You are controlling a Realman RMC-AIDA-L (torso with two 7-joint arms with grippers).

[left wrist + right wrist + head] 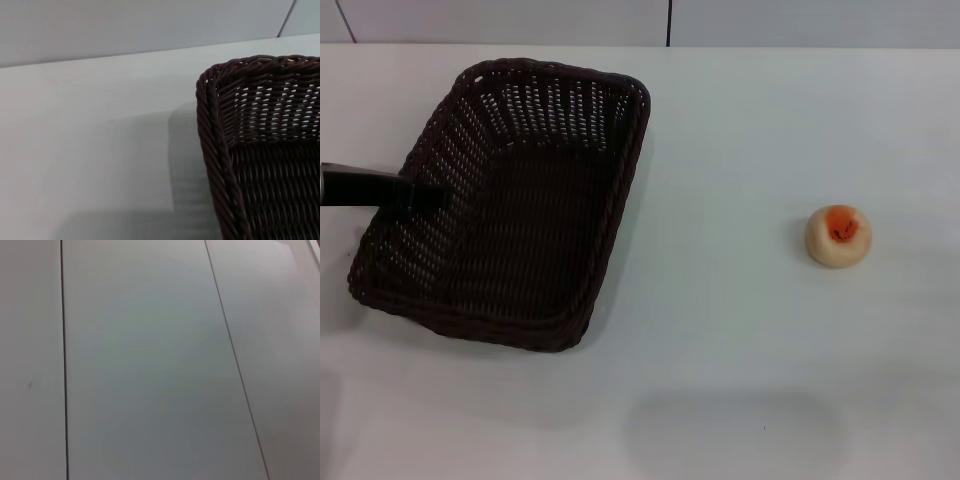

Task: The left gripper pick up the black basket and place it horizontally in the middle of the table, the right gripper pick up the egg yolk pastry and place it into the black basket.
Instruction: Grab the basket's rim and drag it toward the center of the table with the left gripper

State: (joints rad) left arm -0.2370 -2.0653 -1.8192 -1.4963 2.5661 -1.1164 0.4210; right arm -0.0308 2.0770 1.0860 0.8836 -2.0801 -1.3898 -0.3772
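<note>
Soft, even overhead light falls on the wide white tabletop (740,340). The dark woven wicker basket (510,200) casts a faint shadow; its near rim blurs in the left wrist view.

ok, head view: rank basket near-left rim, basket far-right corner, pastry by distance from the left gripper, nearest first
1. Left rim of the black basket: the left gripper reaches over it from the robot's left.
2. Basket's far-right corner: toward the back of the table, near its middle.
3. Egg yolk pastry: on the robot's right, apart from the basket.

The right gripper is not in view.
</note>
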